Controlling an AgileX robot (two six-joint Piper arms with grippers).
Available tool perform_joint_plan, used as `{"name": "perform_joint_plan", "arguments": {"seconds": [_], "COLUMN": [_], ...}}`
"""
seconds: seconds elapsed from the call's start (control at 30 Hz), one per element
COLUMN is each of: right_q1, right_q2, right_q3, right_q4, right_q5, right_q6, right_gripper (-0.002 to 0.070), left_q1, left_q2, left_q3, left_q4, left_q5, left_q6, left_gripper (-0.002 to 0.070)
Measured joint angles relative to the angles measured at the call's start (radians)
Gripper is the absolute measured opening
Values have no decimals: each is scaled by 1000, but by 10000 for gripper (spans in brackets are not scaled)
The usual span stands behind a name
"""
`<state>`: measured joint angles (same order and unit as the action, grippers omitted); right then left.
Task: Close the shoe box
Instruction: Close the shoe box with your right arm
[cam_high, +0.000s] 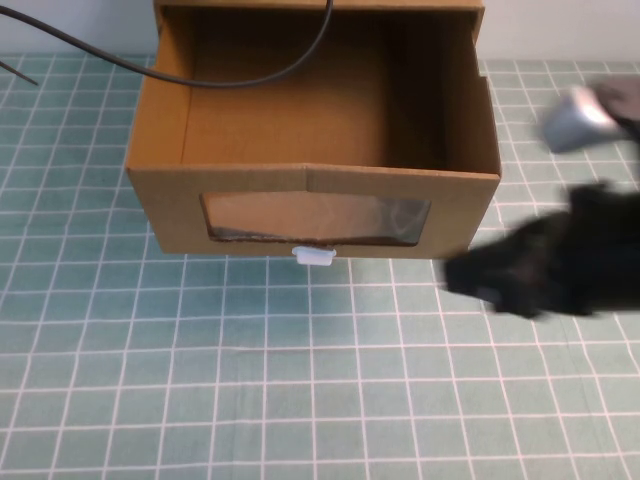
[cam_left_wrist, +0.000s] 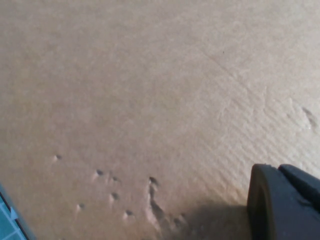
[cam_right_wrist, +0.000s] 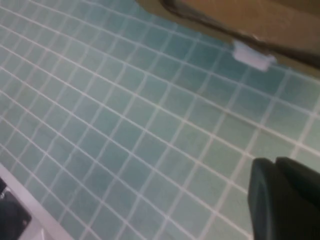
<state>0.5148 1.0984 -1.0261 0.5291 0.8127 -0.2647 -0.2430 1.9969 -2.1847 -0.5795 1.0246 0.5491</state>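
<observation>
**Drawer wide open, push not begun**

The shoe box (cam_high: 312, 150) gapes toward me, pull tab (cam_high: 315, 256) untouched. The right gripper (cam_high: 480, 285) blurs just beside its front corner, the left gripper (cam_left_wrist: 285, 200) hard against cardboard; neither claw's opening is readable.

green mat (cam_high: 200, 380) with white grid covers table — pale wall (cam_high: 70, 25) behind

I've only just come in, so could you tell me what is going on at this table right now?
The shoe box drawer stands pulled out, empty inside, its window and white pull tab facing the robot. The right gripper, a dark blur, is low over the green grid mat beside the box's front right corner, not touching it. The left gripper is close against plain cardboard, out of the high view. Nothing is closed yet.
</observation>
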Motion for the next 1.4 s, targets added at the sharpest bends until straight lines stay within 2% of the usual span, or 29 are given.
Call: {"name": "perform_joint_plan", "arguments": {"seconds": [0.17, 0.6, 1.03, 1.23, 1.4], "right_q1": [154, 166, 156, 156, 156], "right_q2": [120, 359, 412, 352, 393], "right_q3": [-52, -212, -366, -384, -384], "right_q4": [-2, 3, 8, -60, -141], "right_q5": [-227, -380, -220, -49, -34], "right_q6": [6, 11, -10, 34, 103], "right_gripper": [-11, -11, -11, -11, -11], "left_q1": [0, 0, 0, 0, 0], "left_q2": [0, 0, 0, 0, 0], "left_q3": [0, 0, -2, -2, -2], "left_q4": [0, 0, 0, 0, 0], "left_q5": [0, 2, 2, 4, 4], "left_q6": [-4, -8, -11, -11, -19], "left_gripper": [-5, -5, -5, -5, -5]}}
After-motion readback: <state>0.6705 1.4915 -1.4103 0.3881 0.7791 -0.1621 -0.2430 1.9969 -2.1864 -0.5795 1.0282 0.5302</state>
